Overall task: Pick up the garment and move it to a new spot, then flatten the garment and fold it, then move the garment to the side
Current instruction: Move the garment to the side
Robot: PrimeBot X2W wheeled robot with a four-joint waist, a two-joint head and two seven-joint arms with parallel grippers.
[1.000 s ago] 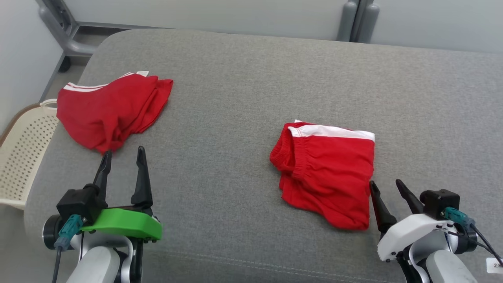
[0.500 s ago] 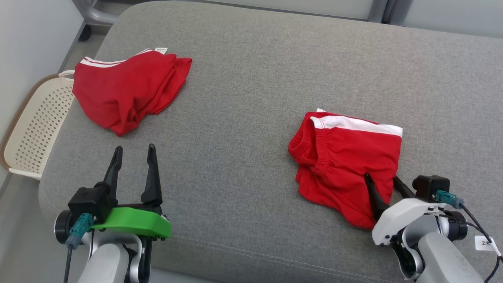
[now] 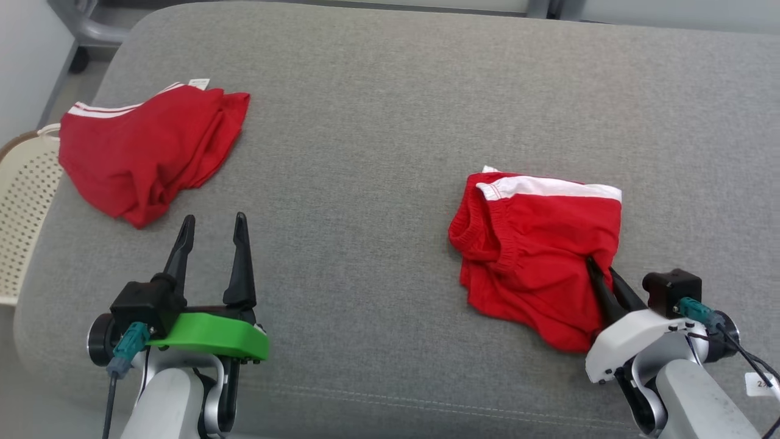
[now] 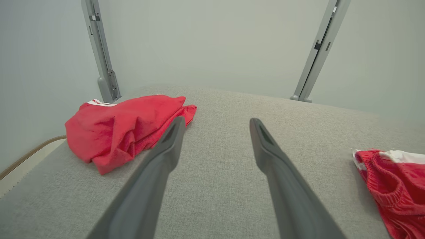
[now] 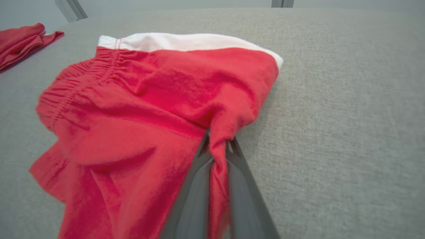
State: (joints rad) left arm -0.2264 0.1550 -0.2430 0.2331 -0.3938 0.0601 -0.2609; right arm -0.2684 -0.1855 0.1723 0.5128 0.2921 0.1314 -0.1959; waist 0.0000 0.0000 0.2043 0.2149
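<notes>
Grey cushion lies under our arms. On its right half rest our red shorts, white band at the far end, a bit longer from near to far. Another red pile sits on the cushion's far left. Our right gripper is nearer; its jaws pinch the shorts' near right edge. Our left gripper hangs over the cushion's near left, jaws spread wide, holding nothing. A second ago the right jaws stood apart beside the shorts.
</notes>
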